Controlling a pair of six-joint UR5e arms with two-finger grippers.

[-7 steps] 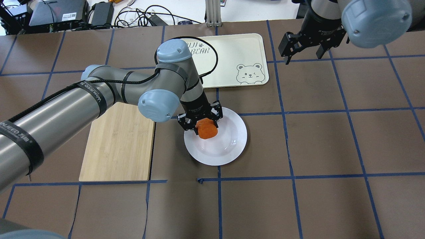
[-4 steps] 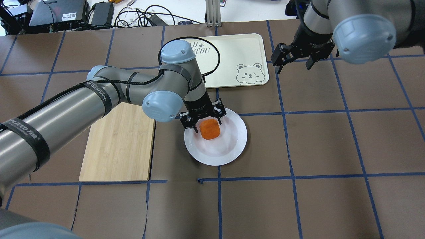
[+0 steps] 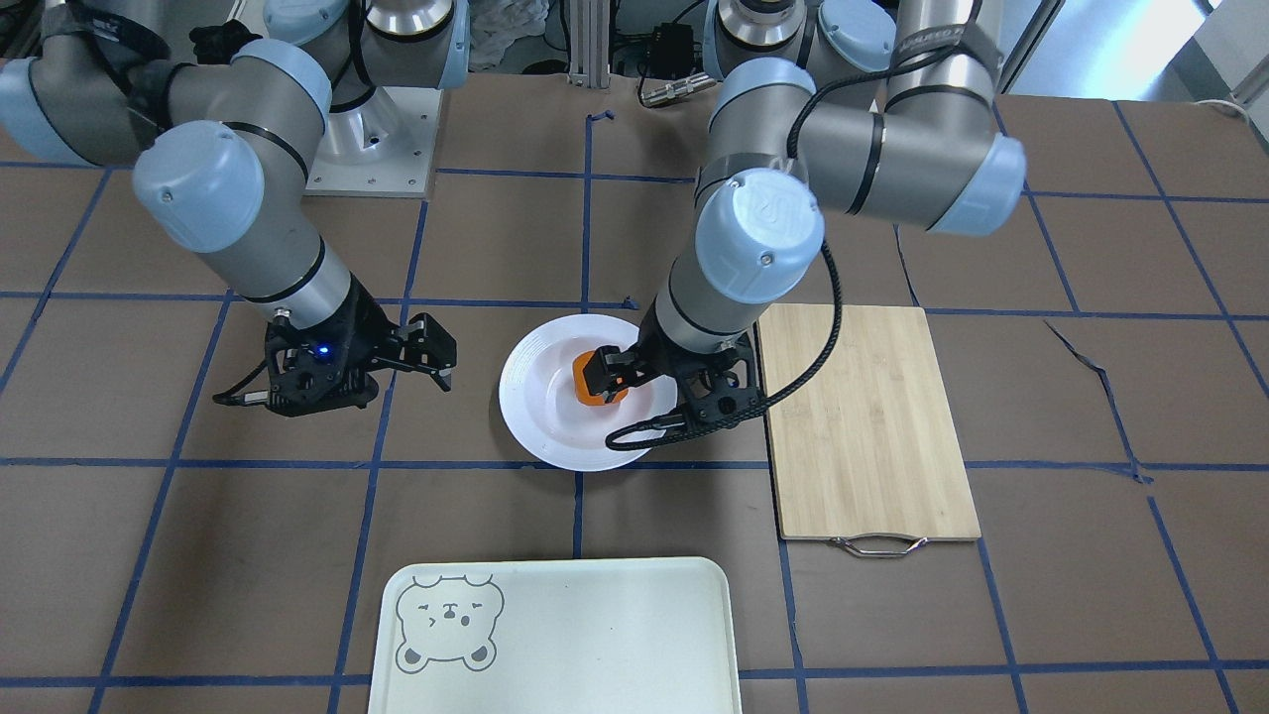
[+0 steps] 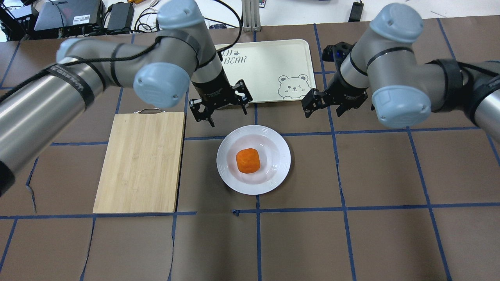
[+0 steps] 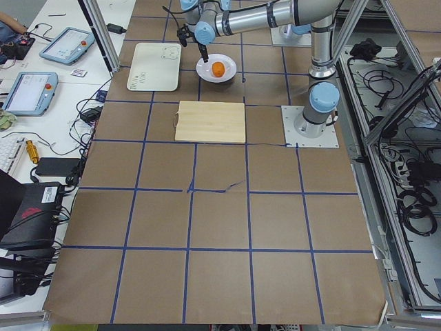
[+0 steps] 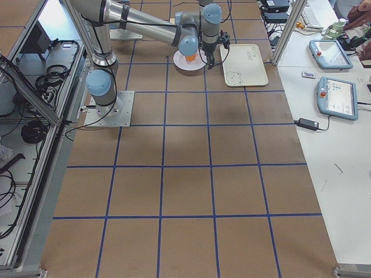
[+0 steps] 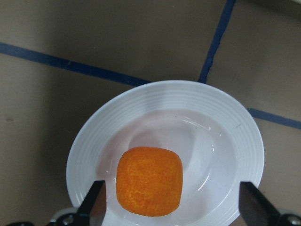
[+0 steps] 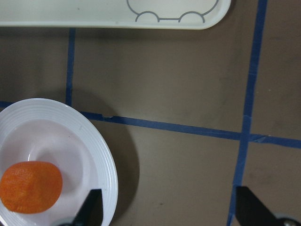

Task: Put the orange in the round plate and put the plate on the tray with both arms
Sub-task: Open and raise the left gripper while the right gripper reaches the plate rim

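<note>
The orange lies loose in the sunken centre of the round plate, mid-table. My left gripper hangs open high above the plate, clear of the fruit. In the left wrist view the orange and the plate sit below the spread fingertips. My right gripper is open and empty to the plate's far right, near the tray. The right wrist view shows the plate with the orange at lower left and the tray's edge at the top.
A bamboo cutting board with a metal handle lies left of the plate. Blue tape lines cross the brown table cover. Cables, laptops and power bricks sit past the table's far edge.
My left gripper has let go of the orange, lifted and drawn back toward the tray. The right arm has swung down and in toward the plate's right side.
</note>
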